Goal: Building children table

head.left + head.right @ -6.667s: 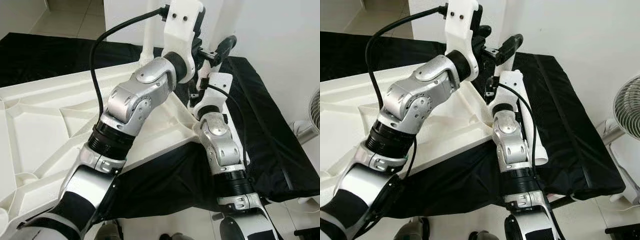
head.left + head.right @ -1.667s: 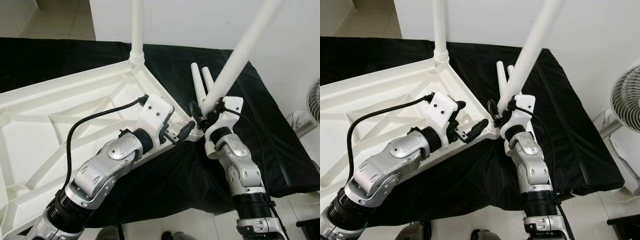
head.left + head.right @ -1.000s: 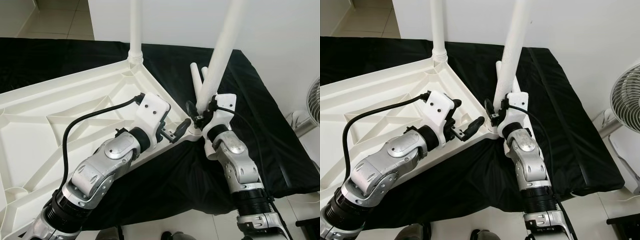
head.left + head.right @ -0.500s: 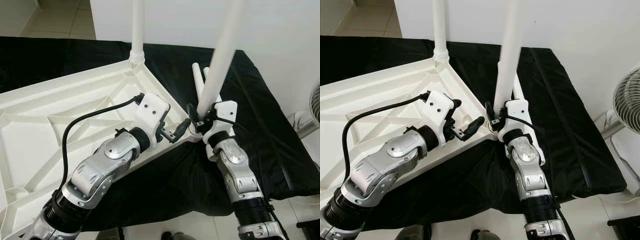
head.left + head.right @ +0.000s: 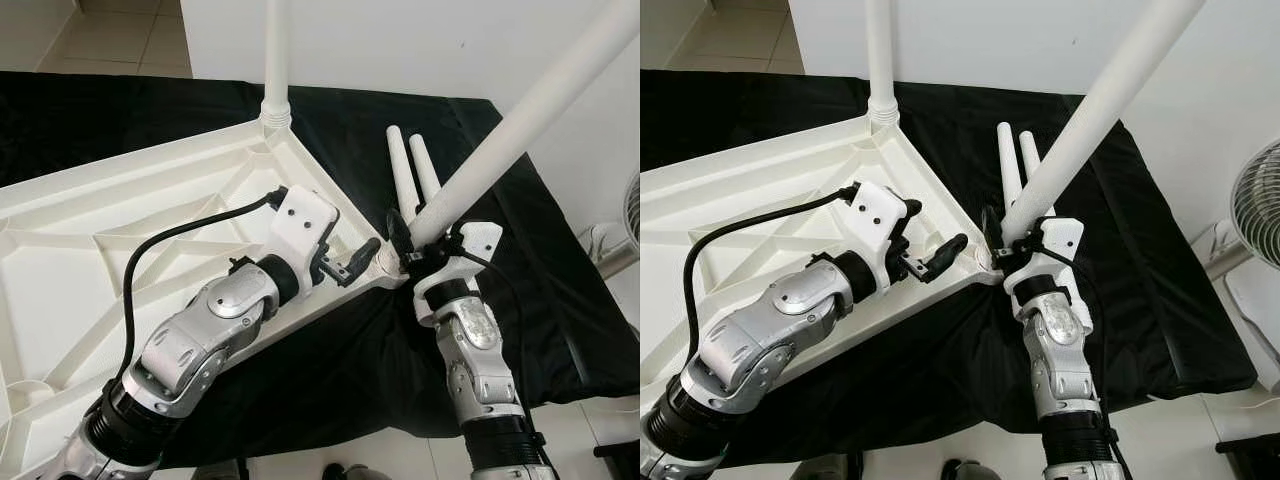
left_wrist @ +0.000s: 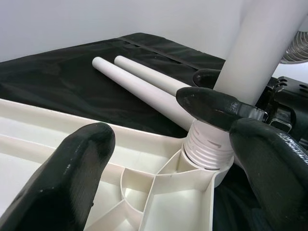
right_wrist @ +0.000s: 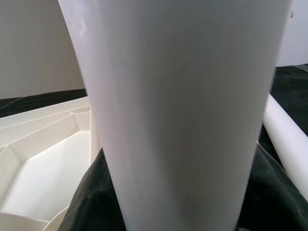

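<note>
While the tabletop (image 5: pixel 120 230) lies upside down on the black desk (image 5: pixel 540 250), one leg (image 5: pixel 275 60) stands in its far corner.
Change: the held leg (image 5: pixel 520 120), near upright half a second ago, now tilts right at the near socket (image 6: pixel 207 149), so seemingly not seated.
Right jaws (image 5: pixel 408 245): clamped on that leg's base.
Left jaws (image 5: pixel 350 268): apart, empty, beside the socket.
Spares: two legs (image 5: pixel 410 180) on the desk.

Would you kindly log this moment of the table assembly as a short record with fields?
Workpiece: white tabletop, upside down on a black cloth
Fitted leg: upright leg at the far corner
Leg in hand: tilted leg, threaded end at the near corner socket
Right end effector: shut on the tilted leg
Left end effector: open, beside the socket
Spare legs: two, lying on the cloth
</note>
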Robot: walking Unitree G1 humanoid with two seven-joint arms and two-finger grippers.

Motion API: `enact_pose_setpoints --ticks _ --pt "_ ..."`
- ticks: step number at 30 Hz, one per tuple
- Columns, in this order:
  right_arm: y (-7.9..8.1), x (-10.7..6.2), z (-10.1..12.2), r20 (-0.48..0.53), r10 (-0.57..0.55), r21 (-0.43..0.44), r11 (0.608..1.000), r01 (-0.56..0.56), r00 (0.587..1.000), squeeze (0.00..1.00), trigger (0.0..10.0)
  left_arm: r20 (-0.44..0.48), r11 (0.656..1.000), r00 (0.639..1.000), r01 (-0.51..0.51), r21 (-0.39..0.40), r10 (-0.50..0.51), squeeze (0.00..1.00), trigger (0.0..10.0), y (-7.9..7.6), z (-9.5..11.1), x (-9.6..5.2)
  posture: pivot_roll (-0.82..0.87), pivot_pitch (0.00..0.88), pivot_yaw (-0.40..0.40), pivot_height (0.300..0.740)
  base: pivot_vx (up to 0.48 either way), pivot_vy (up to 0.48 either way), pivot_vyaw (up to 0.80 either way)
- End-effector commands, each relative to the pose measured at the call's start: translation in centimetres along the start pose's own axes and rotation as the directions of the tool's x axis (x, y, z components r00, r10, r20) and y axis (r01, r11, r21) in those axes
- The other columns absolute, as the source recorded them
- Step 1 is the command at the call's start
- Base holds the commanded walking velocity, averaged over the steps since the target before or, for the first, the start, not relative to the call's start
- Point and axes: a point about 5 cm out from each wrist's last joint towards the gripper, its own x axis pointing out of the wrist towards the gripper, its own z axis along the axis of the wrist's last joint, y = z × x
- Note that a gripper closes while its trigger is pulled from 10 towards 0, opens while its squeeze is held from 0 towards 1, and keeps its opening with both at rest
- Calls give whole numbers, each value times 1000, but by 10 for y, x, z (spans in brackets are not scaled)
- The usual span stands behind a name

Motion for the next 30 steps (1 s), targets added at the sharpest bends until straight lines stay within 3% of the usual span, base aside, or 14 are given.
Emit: enact_pose_setpoints --ticks 1,4,9,21,24,30 --pt "-8 -21 -48 -279 -42 10 999 47 959 0 10000 5 992 992 127 6 -127 0 10000 -9 2 -2 97 196 -56 740 0 0 0" --pt "-7 -10 -46 -346 3 -21 1000 -10 938 0 10000 6 991 991 130 8 -130 0 10000 -9 2 -2 97 196 -56 740 0 0 0" --pt "-4 -4 -45 -374 49 -44 997 -71 926 0 10000 5 991 991 130 7 -130 0 10000 -10 2 -2 93 190 -54 740 0 0 0" --pt "-4 -15 -55 -407 37 -38 998 -57 913 0 10000 8 992 992 126 5 -127 0 10000 -10 2 -2 96 186 -60 740 0 0 0" --pt "0 -15 -50 -371 88 -162 974 -158 925 0 10000 8 991 991 130 3 -130 0 10000 -10 2 -2 96 186 -60 740 0 0 0" --pt "2 -14 -45 -330 109 -230 954 -192 938 0 10000 6 991 991 133 5 -133 0 10000 -10 3 -2 92 192 -53 740 0 0 0"
